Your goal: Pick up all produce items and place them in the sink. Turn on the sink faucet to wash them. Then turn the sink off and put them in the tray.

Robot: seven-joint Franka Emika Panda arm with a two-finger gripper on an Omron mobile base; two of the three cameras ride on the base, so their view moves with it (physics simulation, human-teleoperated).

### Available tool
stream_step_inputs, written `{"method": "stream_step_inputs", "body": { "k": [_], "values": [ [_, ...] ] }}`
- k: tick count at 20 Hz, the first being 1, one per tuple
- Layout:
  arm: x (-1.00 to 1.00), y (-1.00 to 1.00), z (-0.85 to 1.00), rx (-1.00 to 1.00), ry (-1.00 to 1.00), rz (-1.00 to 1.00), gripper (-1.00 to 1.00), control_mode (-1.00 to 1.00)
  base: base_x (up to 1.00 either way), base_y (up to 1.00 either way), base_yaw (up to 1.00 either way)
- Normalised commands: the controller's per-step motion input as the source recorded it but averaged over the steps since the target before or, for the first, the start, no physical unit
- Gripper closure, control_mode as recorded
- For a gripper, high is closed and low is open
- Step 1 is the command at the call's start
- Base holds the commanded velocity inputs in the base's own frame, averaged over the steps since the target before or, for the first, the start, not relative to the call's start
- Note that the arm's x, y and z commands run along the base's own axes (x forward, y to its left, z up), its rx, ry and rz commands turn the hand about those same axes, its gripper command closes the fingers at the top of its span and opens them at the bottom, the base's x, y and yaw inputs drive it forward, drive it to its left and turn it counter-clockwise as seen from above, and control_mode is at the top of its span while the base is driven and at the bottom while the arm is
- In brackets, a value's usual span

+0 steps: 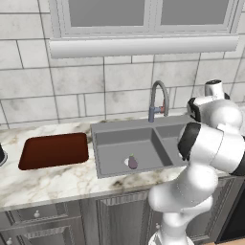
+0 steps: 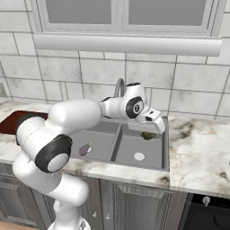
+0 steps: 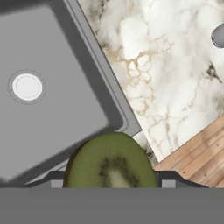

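My gripper (image 2: 148,131) hangs over the right basin of the grey sink (image 2: 164,148), near its right wall, shut on the olive-brown roundish item (image 2: 147,134). In the hand view this item (image 3: 111,162) shows a green cut face with a pale core between the fingertips (image 3: 169,177). The purple eggplant (image 1: 132,162) lies in the left basin beside its drain, and is also seen from the right side (image 2: 84,149). The gooseneck faucet (image 1: 160,98) stands behind the divider, partly hidden by my arm in the right base view. The reddish-brown tray (image 1: 55,150) rests on the counter left of the sink (image 1: 115,139).
Below the hand is the right basin's pale drain (image 3: 27,86). Marble counter (image 3: 166,65) runs right of the sink rim, with wooden floor (image 3: 197,153) past its front edge. A tiled wall and a window sill (image 1: 143,46) rise behind the faucet.
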Motion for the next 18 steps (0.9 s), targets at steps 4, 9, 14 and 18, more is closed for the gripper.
{"method": "stream_step_inputs", "body": {
  "k": [4,9,14,18],
  "values": [
    [-0.42,0.81,0.05,-0.02,0.00,0.13,1.00,-1.00,0.00,0.00,0.00],
    [-0.32,0.90,0.01,-0.01,0.00,0.15,1.00,-1.00,0.00,0.00,0.00],
    [-0.28,0.93,0.00,-0.01,0.00,0.15,1.00,-1.00,0.00,0.00,0.00],
    [-0.23,0.98,0.00,-0.01,0.00,0.15,1.00,-1.00,0.00,0.00,0.00]
  ]
}}
